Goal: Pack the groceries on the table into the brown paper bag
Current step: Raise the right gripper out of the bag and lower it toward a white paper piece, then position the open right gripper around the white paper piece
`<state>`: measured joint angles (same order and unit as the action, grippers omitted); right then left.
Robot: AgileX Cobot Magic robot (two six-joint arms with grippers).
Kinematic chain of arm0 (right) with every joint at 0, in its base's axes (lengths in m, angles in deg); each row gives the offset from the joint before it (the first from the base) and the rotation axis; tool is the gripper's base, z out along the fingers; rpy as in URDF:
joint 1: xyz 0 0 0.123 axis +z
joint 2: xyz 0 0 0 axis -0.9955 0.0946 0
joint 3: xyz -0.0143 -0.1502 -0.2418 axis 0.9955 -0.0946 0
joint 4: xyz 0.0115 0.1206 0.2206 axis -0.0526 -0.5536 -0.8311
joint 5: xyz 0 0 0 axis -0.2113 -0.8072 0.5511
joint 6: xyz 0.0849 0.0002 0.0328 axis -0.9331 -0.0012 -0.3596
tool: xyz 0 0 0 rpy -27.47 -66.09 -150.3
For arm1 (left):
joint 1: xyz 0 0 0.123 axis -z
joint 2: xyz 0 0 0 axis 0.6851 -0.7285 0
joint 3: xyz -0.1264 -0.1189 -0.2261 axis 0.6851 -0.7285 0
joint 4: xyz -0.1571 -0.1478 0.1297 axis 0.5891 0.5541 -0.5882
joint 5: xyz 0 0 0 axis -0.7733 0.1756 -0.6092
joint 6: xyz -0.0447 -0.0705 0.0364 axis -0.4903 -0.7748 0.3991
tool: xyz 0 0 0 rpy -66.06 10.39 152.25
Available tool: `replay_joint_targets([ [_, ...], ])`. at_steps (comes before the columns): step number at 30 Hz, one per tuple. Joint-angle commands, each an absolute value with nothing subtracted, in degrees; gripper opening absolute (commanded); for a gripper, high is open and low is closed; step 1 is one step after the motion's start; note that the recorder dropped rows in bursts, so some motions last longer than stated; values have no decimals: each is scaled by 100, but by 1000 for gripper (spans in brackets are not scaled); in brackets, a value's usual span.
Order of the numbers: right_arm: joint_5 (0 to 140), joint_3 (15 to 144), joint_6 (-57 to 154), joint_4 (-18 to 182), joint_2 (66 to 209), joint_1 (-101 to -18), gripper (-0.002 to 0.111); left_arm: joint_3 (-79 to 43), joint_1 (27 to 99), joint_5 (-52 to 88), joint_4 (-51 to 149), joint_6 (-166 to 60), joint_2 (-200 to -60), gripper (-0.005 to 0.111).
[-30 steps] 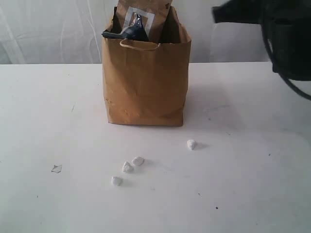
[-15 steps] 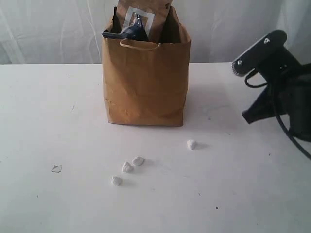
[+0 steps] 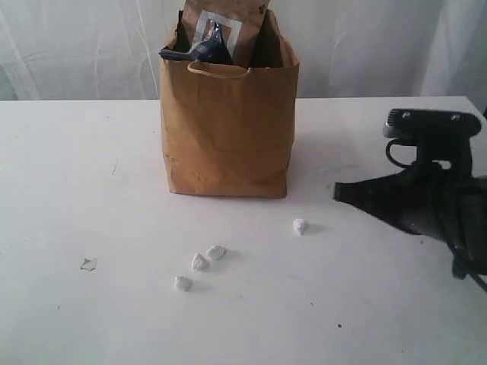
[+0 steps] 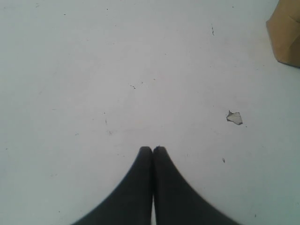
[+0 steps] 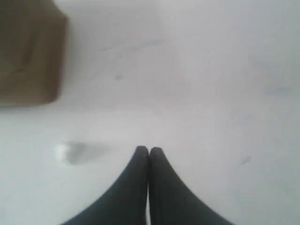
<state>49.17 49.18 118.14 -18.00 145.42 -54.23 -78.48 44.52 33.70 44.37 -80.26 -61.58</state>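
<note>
**Exterior view: right arm has dropped low, and small white lumps are left out to pack**

Exterior view first. A second ago the black right arm (image 3: pixel 426 205) was high in the far right corner; it has since swung down and is now low over the white counter (image 3: pixel 76 190), with its right jaws pointing toward the middle. The right wrist view shows those jaws pressed tip to tip with nothing between them. The left jaws, seen only in the left wrist view, are likewise closed and empty above bare counter.

The tall creased brown paper bag (image 3: pixel 228 129) has not moved. It stands upright at the back of the counter. A brown pouch with a white square (image 3: pixel 221 23) and a long dark packet (image 3: pixel 199 52) stick out of its mouth. You can't see the jar, can, bottle or carton anywhere. None lie on the counter, so they are probably down inside the bag. Read the descent as the arm reaching for a white lump on the counter, with packing still going on.

A few small white lumps are scattered in front of the bag. One lump (image 3: pixel 300 226) is near the right jaws' tips, and a pale scrap (image 3: pixel 88 264) lies off to the left. The lumps are still to be packed. Nothing stands between either arm and the bag.
</note>
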Motion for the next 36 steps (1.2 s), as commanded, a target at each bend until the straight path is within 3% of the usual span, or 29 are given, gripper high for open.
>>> replay_joint_targets([
  [1,6929,4681,9130,-1182,14528,-5476,0,-7869,4426,3362,4394,-8033,-6138,0],
  [4,7695,4616,8874,-45,14537,-5476,0,-7869,4426,3362,4394,-8033,-6138,0],
  [12,8773,4614,11022,1390,14526,-5476,0,-7869,4426,3362,4394,-8033,-6138,0],
  [21,8039,4614,11509,2434,14526,-5476,1,-7869,4426,3362,4394,-8033,-6138,0],
  [24,7945,4614,10591,3781,14526,-5476,12,-7869,4426,3362,4394,-8033,-6138,0],
  [30,7423,4539,8395,5797,14526,-5318,48,-7869,4426,3362,4394,-8033,-6138,0],
  [36,6328,4219,8347,5797,14526,-5049,52,-7869,4426,3362,4394,-8033,-6138,0],
])
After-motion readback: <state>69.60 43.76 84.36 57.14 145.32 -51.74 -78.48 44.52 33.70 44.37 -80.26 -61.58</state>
